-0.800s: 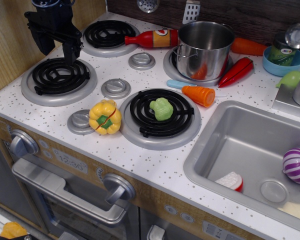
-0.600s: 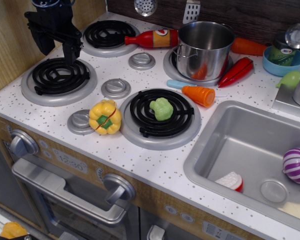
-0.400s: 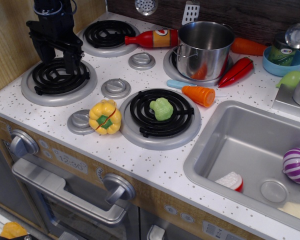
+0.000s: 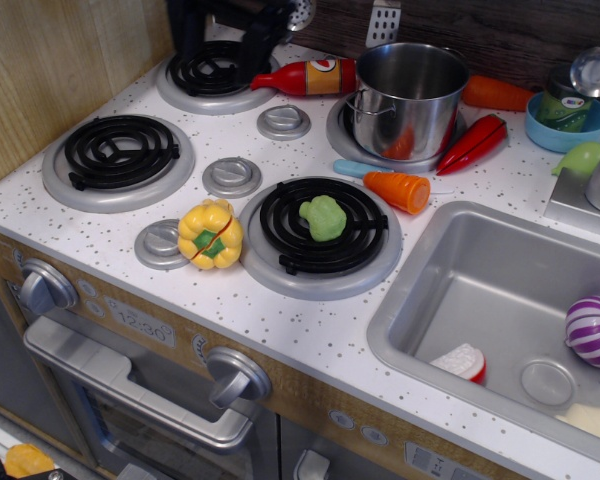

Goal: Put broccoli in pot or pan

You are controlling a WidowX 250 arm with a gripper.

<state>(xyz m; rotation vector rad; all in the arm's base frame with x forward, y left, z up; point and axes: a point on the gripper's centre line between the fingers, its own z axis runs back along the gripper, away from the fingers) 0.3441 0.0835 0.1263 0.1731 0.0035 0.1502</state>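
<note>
1. while the gripper (image 4: 225, 35) is seen over the back-left burner (image 4: 212, 75), its claw state cannot be told.
2. the broccoli (image 4: 323, 217) is set on the front-right burner (image 4: 322, 235).
3. the pot (image 4: 407, 97) is stood behind it, well apart.

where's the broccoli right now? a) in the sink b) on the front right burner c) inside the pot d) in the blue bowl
b: the broccoli lies on the black coil of the front right burner, apart from the pot.
</note>
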